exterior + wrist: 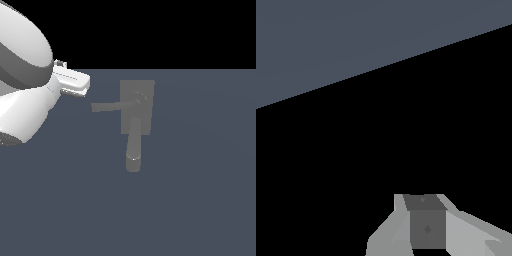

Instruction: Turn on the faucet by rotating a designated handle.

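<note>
The dull grey faucet (137,106) lies on the slate floor in the exterior view. It has a flat rectangular base plate, and its thick rounded spout (133,147) points toward the view's bottom. The handle (112,106), a thin straight bar, sticks out from the plate toward the exterior view's left. My gripper (84,83) hangs just up and left of the handle's free end, apart from it. In the wrist view a grey finger block (427,227) shows against black, below a band of slate floor, so I cannot make out how the jaws stand. Faucet and handle are out of the wrist view.
The big white arm links (22,75) fill the exterior view's upper left. The slate-blue floor (200,190) stretches around the faucet, with black background beyond its far edge.
</note>
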Robot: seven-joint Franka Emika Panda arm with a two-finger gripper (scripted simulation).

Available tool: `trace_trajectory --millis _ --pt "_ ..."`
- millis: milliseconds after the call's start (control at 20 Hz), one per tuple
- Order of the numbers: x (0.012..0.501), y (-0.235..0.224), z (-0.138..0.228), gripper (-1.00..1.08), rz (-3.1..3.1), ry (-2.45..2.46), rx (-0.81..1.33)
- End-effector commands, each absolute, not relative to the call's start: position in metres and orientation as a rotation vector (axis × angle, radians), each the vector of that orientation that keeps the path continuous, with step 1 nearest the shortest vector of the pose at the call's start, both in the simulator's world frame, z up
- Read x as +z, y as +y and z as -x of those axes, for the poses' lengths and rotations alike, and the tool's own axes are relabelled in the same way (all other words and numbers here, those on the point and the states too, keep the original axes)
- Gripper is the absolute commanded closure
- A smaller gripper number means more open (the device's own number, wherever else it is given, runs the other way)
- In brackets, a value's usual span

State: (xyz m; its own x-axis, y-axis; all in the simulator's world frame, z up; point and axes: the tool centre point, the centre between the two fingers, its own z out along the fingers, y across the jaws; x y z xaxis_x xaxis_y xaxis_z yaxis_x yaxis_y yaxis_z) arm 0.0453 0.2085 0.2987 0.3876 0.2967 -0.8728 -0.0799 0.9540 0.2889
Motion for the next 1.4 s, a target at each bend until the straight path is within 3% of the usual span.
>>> trace_trajectory --millis 0,800,1350 --pt "0.273 0.200 -0.048 1.08 -0.192 1.209 0.212" --pt "0.159 0.165 -0.040 1.08 -0.115 1.445 0.119" --pt "0.145 0.158 -0.038 1.08 -0.111 1.472 0.100"
